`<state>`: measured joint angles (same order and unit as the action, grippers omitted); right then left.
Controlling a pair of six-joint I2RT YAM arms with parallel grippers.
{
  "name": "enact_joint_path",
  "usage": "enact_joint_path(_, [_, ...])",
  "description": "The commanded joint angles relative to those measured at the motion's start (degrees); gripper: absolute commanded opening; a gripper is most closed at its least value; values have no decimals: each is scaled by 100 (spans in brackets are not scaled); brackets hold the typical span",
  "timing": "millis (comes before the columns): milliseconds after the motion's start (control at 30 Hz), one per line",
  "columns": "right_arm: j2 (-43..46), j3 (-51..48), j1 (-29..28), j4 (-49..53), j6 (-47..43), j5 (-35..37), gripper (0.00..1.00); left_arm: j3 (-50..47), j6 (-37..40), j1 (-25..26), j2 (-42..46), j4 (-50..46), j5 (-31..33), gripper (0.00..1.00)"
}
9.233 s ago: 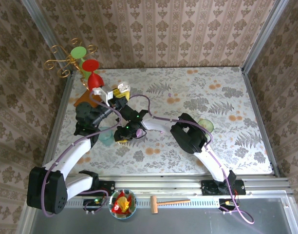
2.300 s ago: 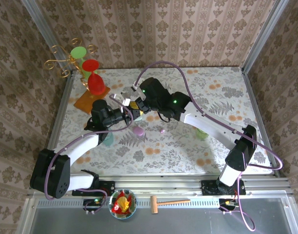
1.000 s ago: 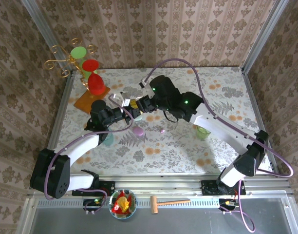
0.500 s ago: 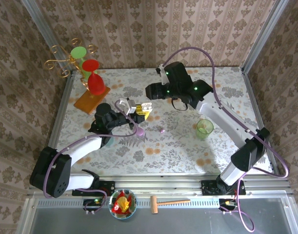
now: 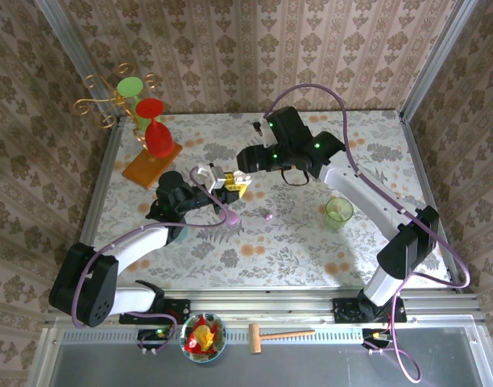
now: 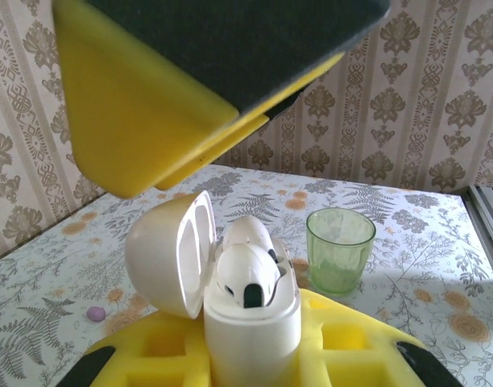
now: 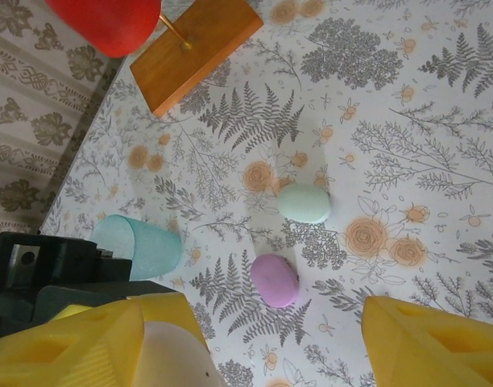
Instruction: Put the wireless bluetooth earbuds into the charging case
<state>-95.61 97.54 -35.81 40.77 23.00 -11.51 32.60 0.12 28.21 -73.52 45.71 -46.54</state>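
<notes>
Earbuds, status: both pale earbuds sit in the open charging case (image 6: 250, 326), which the left gripper (image 5: 233, 185) clamps upright above the table (image 5: 375, 137). A small lilac object (image 5: 268, 216) lies loose on the table, near the lilac oval case (image 5: 230, 216) and well apart from the green cup (image 5: 338, 211). The right gripper (image 7: 250, 347) hangs above the table, fingers spread wide, nothing between them. Judged step: seating the buds in the case. Recommended: come straight down over the case, narrow the fingers before contact, and press the buds lightly into place. Hold the case level, lid clear.
</notes>
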Motion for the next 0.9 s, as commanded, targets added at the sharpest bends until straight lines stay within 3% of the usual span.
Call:
enact_joint_path(0, [268, -248, 39, -102, 116, -273, 73, 0, 146, 9, 110, 155, -74, 0])
enact_joint_path(533, [166, -151, 57, 762, -409, -457, 73, 175, -371, -78, 110, 183, 189, 0])
enact_joint_path(867, [601, -468, 66, 277, -476, -629, 73, 245, -565, -102, -75, 312, 133, 0])
